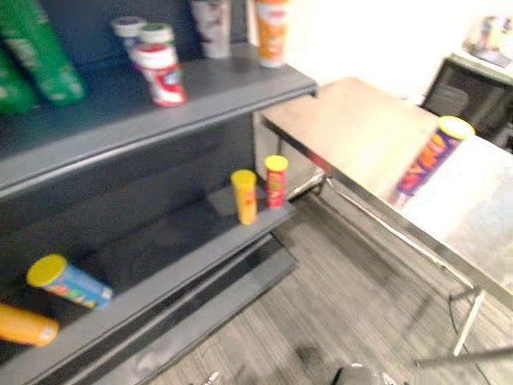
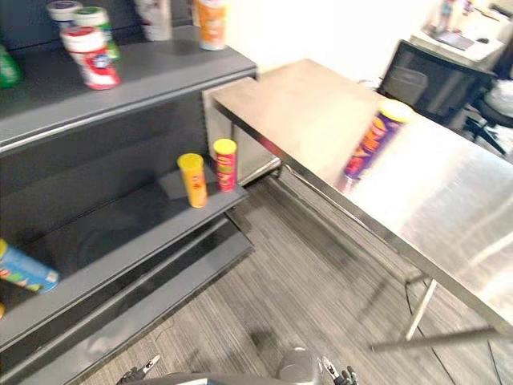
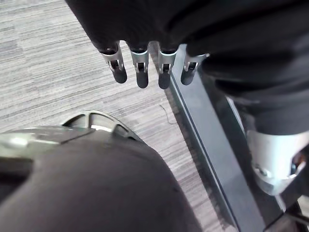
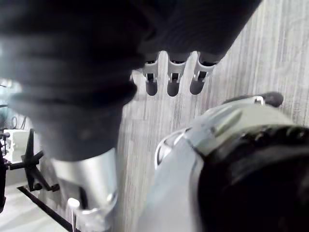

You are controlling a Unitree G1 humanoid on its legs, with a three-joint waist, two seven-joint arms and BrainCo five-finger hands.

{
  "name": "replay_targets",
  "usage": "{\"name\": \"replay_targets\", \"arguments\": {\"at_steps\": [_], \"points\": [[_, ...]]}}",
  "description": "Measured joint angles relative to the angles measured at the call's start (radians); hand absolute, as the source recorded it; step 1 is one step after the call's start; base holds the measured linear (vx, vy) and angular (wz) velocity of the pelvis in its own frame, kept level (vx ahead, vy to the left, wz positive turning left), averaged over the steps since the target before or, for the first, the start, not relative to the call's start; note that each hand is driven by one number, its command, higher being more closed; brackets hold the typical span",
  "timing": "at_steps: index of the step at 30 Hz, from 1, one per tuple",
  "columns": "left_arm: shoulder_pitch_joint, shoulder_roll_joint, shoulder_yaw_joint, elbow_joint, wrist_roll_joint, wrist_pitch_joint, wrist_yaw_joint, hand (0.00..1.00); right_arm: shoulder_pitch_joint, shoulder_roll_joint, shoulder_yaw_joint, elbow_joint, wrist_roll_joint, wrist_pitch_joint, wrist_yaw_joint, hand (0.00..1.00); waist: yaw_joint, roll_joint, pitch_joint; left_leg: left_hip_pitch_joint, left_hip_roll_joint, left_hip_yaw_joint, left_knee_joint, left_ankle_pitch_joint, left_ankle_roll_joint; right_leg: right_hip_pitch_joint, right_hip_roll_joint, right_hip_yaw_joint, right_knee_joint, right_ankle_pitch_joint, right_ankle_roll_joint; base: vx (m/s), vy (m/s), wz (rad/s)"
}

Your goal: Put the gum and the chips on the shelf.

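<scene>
A purple chips can (image 1: 433, 156) with a yellow lid stands upright on the steel table (image 1: 361, 128), to the right of the dark shelf unit (image 1: 200, 100). A red and white gum bottle (image 1: 163, 74) stands on the upper shelf board with two more white-lidded bottles behind it. My left hand (image 3: 140, 67) hangs over the grey floor with straight fingers, open and holding nothing. My right hand (image 4: 174, 77) hangs the same way, open and holding nothing. Both hands are low and far from the can.
On the lower shelf board stand a yellow can (image 1: 244, 195) and a red can (image 1: 276, 180); a blue can (image 1: 68, 282) and an orange one (image 1: 24, 325) stand at its left. Green bags (image 1: 36, 52) and an orange can (image 1: 272, 30) are on the upper board. A black chair (image 2: 425, 80) stands behind the table.
</scene>
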Motion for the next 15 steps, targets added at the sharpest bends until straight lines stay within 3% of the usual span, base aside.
{"name": "replay_targets", "arguments": {"at_steps": [1,3,5,6,10,15], "points": [[-0.001,0.009,-0.003,-0.001,0.000,0.000,0.000,0.00,-0.008,0.002,0.013,0.000,0.000,-0.003,0.000,0.00,0.000,-0.022,-0.005,-0.003,-0.006,0.009,0.002,0.002,-0.008,0.030,0.005,0.000,-0.062,0.033,0.020,-0.11,-0.309,-0.70],[-0.002,0.012,-0.007,0.002,-0.002,0.002,0.009,0.00,-0.068,-0.015,0.076,-0.001,-0.001,-0.022,0.000,0.00,0.014,-0.021,-0.005,-0.035,-0.009,0.012,-0.021,0.043,-0.016,0.062,0.084,-0.014,-0.284,0.013,0.046,-0.19,-0.298,-1.04],[-0.002,0.016,-0.015,0.003,-0.002,0.003,0.014,0.00,-0.099,-0.018,0.105,-0.008,-0.001,-0.027,0.000,0.00,0.022,-0.039,-0.003,-0.035,-0.024,0.023,-0.037,0.069,-0.013,0.075,0.094,-0.015,-0.352,-0.015,0.076,-0.20,-0.232,-0.63],[-0.002,0.028,-0.027,0.003,0.001,0.003,0.017,0.00,-0.105,-0.014,0.121,-0.010,-0.002,-0.026,0.001,0.00,0.023,-0.058,-0.001,-0.034,-0.038,0.022,-0.040,0.085,-0.012,0.083,0.088,-0.015,-0.367,-0.068,0.091,-0.14,-0.162,-0.03],[0.010,0.021,-0.038,0.010,0.008,0.003,0.015,0.00,-0.102,-0.019,0.118,-0.008,-0.001,-0.024,-0.003,0.00,0.023,-0.052,-0.003,-0.030,-0.038,0.003,-0.065,0.131,-0.009,0.079,0.095,-0.021,-0.343,-0.101,0.073,-0.16,-0.082,0.09],[0.011,0.023,-0.044,0.013,0.034,0.003,-0.003,0.00,-0.083,-0.020,0.069,0.003,-0.001,-0.022,-0.040,0.00,0.015,-0.047,-0.009,-0.053,-0.007,-0.014,-0.020,0.131,-0.002,0.023,0.089,0.000,-0.253,-0.143,0.062,-0.10,-0.020,-0.07]]}}
